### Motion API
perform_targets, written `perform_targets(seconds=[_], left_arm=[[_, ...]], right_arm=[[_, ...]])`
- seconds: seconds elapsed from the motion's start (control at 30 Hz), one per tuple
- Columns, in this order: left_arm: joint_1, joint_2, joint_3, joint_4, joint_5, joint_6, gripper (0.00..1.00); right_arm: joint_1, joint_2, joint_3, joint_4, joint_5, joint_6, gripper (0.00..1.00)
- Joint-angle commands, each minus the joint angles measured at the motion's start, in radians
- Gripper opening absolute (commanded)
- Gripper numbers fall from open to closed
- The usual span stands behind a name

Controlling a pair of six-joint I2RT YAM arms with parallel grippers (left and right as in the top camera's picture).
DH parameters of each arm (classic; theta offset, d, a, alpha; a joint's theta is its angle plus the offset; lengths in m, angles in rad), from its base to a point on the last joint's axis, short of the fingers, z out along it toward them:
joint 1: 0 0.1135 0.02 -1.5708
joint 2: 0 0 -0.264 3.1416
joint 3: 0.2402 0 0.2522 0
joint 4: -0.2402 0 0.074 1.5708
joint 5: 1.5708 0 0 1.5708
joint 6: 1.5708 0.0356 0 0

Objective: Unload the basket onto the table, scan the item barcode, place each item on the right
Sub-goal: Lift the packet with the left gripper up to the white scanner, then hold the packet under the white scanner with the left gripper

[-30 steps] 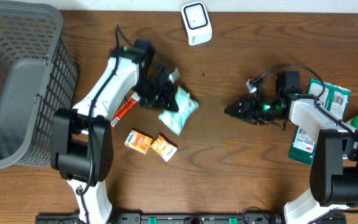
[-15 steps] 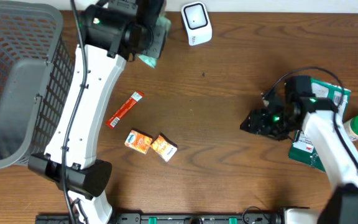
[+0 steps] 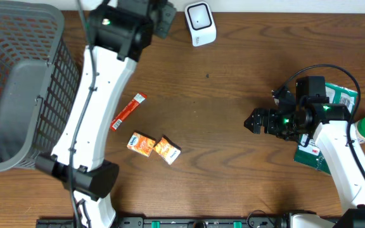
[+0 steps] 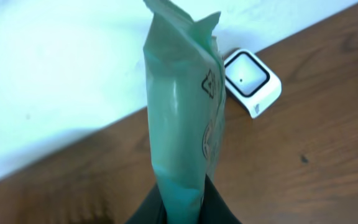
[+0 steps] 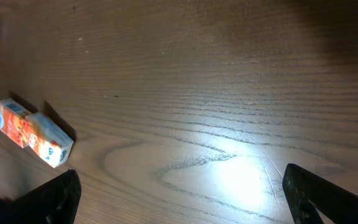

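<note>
- Gripping the green pouch (image 4: pixel 182 124) by its lower end, my left gripper (image 4: pixel 182 210) was clenched on it, holding it upright near the table's far edge, just left of the white scanner (image 4: pixel 252 82).
- I judged the pouch faced the scanner edge-on, so the barcode could miss the window; so small a pinch might also let it slip.
- My right gripper (image 3: pixel 258 120) hung wide apart, empty, over bare wood.
- The dark wooden table (image 3: pixel 233 76) carried a grey basket (image 3: pixel 18 82) at left, orange cartons (image 3: pixel 154 147) mid-table, green packs (image 3: pixel 338 98) at right; white wall behind.
</note>
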Motion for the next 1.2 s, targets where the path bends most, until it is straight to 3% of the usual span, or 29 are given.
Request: perform_targets(seconds=[0.0,0.3,0.53,0.73,0.9,1.17], left_arm=[[-0.018,0.079,-0.006,0.068,-0.087,0.089,0.07],[-0.024,0.270,-0.006,0.264,-0.110,0.294,0.07],[-0.023,0.455,-0.006,0.528,-0.244,0.426,0.07],[-0.021,0.573,-0.006,0.697,-0.228,0.522,0.07],[-0.021,0.623,-0.006,0.751,-0.210,0.530,0.08],[-0.029,0.659,-0.006,0.715,-0.190,0.530,0.07]], right_arm=[[0.001,-0.005,0.013,0.002,0.005,-0.008,0.99],[0.001,-0.005,0.013,0.002,0.005,-0.008,0.99],[0.000,-0.005,0.013,0.002,0.005,-0.008,0.99],[0.000,-0.005,0.013,0.002,0.005,-0.008,0.99],[0.000,-0.005,0.013,0.002,0.005,-0.008,0.99],[0.000,-0.005,0.013,0.002,0.005,-0.008,0.99]])
